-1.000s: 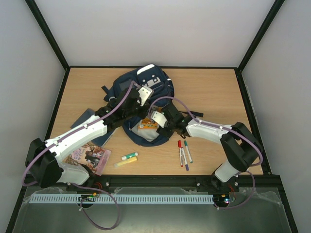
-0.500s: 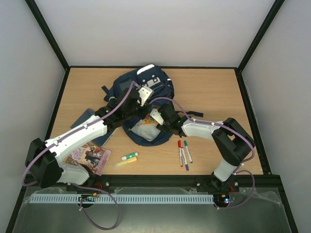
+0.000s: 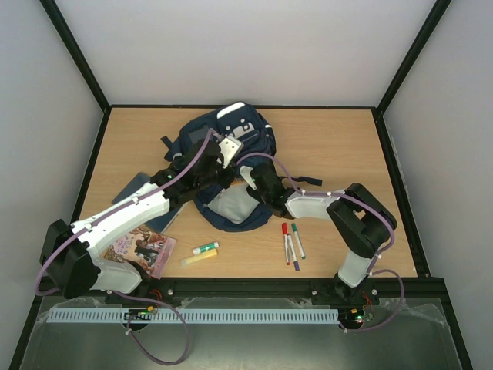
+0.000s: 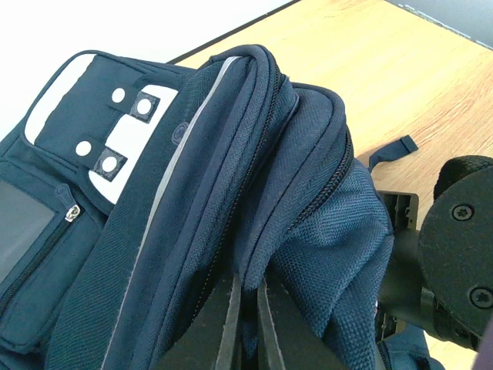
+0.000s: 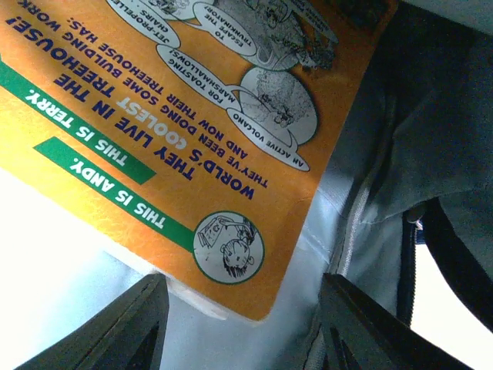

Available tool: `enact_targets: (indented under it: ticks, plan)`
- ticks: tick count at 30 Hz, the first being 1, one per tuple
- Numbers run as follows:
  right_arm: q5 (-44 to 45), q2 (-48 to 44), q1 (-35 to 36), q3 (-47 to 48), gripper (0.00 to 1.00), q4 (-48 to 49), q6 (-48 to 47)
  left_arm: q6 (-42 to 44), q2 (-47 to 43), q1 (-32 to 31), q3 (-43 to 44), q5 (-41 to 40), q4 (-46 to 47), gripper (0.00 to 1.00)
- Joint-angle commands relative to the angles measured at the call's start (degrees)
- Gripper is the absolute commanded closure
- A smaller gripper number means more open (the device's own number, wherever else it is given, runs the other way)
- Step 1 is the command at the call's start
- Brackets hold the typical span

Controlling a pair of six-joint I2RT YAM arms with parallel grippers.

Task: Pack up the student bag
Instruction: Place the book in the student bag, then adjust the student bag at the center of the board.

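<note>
Camera up top: student bag (image 3: pixel 231 131) sits mid-table toward the back, both arms at its mouth. Left wrist: left gripper (image 4: pixel 245 281) is clenched on the bag's zip rim. Right wrist: right gripper (image 5: pixel 243 281) has its jaws spread inside the grey lining, with the corner of an orange book (image 5: pixel 154 116) loose between them.

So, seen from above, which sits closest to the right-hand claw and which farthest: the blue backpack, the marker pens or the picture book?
Measured from the right gripper in the top view:
1. student bag: nearest, mid-table; the gripper reaches into its opening.
2. marker pens: next, toward the near edge, right of centre.
3. picture book: farthest, at the near left.
</note>
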Motion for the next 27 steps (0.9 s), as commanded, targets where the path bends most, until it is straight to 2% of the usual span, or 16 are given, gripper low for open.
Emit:
enact_targets:
  ticks: [1,6,13,18,22,24,27]
  plan:
    - [-2.32,-0.67,0.0,-1.79,0.45,4.78,0.69,0.15,-2.32,-0.42,2.25,0.65,4.08,0.98]
    - [-8.98,-8.23,-0.02,-3.43,0.45,-7.9,1.19,0.2,-1.52,-0.44,2.12,0.07,4.21,0.98]
    - [-7.72,-24.6,-0.07,-8.52,0.43,-22.06,5.08,-0.15,1.31,-0.2,1.46,-0.61,4.97,0.98]
    - [-8.37,-36.59,-0.14,-10.12,0.42,-30.68,7.98,-0.42,8.89,0.55,2.79,2.43,4.26,0.96]
    - [-7.75,-45.19,-1.36,-10.95,0.4,-32.78,9.84,-2.7,16.94,0.6,6.06,6.7,2.06,0.92]
    - [-7.96,-48.91,-2.91,-12.67,0.39,-30.82,10.42,-3.88,19.3,0.52,7.04,7.97,1.59,0.84]
    - [-10.53,-51.32,-6.31,-14.93,0.36,-27.89,11.89,-4.74,20.59,-0.29,9.25,6.34,-1.28,0.53]
